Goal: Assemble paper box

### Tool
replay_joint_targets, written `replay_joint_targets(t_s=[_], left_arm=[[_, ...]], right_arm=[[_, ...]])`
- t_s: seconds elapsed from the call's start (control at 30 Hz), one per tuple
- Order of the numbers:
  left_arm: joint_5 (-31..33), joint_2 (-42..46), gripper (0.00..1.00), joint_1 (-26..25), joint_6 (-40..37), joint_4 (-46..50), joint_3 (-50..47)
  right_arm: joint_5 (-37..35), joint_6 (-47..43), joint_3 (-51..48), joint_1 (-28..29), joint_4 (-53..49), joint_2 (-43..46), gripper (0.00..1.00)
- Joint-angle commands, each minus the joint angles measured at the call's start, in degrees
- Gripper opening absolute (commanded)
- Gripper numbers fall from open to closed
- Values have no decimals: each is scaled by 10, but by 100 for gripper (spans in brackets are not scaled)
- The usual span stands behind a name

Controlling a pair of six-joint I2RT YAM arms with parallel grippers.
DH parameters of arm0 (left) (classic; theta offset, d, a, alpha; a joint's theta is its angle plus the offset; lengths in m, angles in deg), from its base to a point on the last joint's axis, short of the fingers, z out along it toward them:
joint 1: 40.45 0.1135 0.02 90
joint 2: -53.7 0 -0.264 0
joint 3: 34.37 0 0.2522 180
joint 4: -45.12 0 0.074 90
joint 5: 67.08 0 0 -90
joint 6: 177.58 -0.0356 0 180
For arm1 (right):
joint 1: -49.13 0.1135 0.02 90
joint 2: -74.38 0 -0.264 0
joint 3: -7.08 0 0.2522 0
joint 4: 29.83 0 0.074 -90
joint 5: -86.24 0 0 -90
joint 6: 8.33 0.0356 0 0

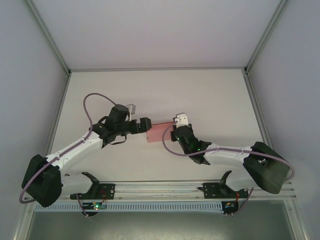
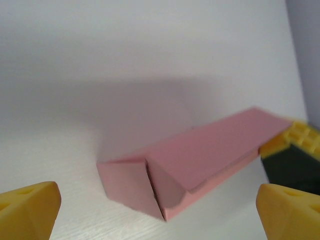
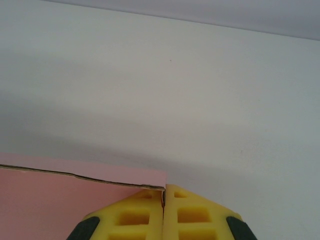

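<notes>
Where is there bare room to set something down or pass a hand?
The table is bare from the paper box back to the far wall, and in the near strip between box and arm bases. Crowded at centre: left gripper open beside the box, right gripper shut on its edge.

Table behind the paper box is bare right up to the back wall. The near strip between the box and the base rail is also open, except where both forearms angle in. The box's right end is blocked by the right gripper, pinched tight on the card edge. At the left end the left gripper sits just off the box, jaws spread wide and clear of the folded flaps, and a cable loop arches over that arm.
</notes>
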Motion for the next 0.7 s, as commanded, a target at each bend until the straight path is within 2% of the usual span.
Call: replay_joint_targets(t_s=[0.0, 0.13, 0.23, 0.4, 0.53, 0.67], left_arm=[[-65, -13, 100, 41, 120, -75, -18], [-142, -68, 100, 60, 167, -155, -27], [-173, -104, 100, 60, 183, -198, -31], [-218, -144, 87, 59, 178, -250, -46], [-243, -152, 82, 58, 169, -291, -72], [-232, -159, 79, 54, 145, -293, -97]], right_arm=[[10, -6, 1, 7, -40, -8, 0], [7, 1, -1, 7, -38, -9, 0], [7, 3, -1, 10, -36, -12, 0], [3, 6, -4, 12, -35, -12, 0], [-1, 11, -7, 12, -35, -11, 0], [-3, 17, -10, 14, -33, -11, 0]])
